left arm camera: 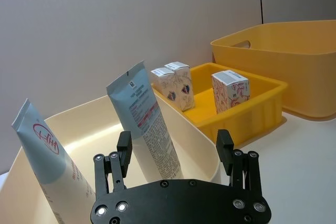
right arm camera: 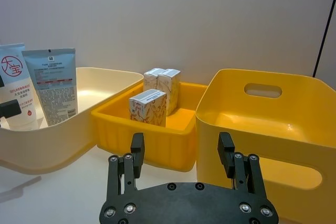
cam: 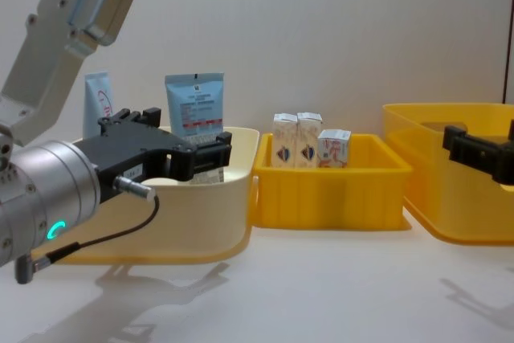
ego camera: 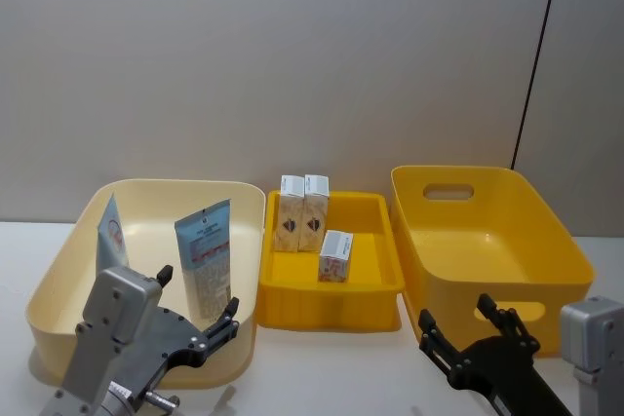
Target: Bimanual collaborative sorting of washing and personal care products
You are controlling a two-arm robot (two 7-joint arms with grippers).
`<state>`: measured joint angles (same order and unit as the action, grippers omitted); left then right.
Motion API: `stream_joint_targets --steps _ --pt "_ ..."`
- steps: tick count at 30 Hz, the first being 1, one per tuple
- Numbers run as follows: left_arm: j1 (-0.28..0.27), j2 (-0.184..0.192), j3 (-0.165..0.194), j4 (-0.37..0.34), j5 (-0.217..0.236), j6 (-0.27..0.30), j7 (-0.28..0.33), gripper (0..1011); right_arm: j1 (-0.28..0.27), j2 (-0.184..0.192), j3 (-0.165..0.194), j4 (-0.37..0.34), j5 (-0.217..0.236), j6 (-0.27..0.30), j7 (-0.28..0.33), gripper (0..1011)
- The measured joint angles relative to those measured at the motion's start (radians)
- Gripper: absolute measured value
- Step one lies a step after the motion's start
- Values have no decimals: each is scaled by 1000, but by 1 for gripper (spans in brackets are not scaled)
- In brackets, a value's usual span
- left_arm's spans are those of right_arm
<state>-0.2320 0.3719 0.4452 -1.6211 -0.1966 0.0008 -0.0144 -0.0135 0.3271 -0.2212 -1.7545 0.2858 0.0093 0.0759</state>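
A light-blue pouch [ego camera: 205,252] and a blue-white tube [ego camera: 110,231] stand leaning inside the cream bin [ego camera: 166,185] on the left. Three small cream cartons are in the shallow yellow tray [ego camera: 331,294]: two upright at its back [ego camera: 303,207], one [ego camera: 334,255] nearer the front. My left gripper [ego camera: 198,291] hovers open over the cream bin's near rim, just in front of the pouch [left arm camera: 144,119], nothing between its fingers. Low at the right, in front of the deep yellow bin [ego camera: 507,241], my right gripper [ego camera: 455,311] is open and holds nothing.
The deep yellow bin holds nothing and has handle cut-outs in its walls. The three containers stand side by side against a plain grey wall. Bare white table lies in front of them.
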Motion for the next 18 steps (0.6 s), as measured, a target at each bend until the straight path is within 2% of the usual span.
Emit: stream_joint_targets --steps 18 --pt "0 0 0 0 0 0 0 1002 0 0 0 0 0 0 0 875"
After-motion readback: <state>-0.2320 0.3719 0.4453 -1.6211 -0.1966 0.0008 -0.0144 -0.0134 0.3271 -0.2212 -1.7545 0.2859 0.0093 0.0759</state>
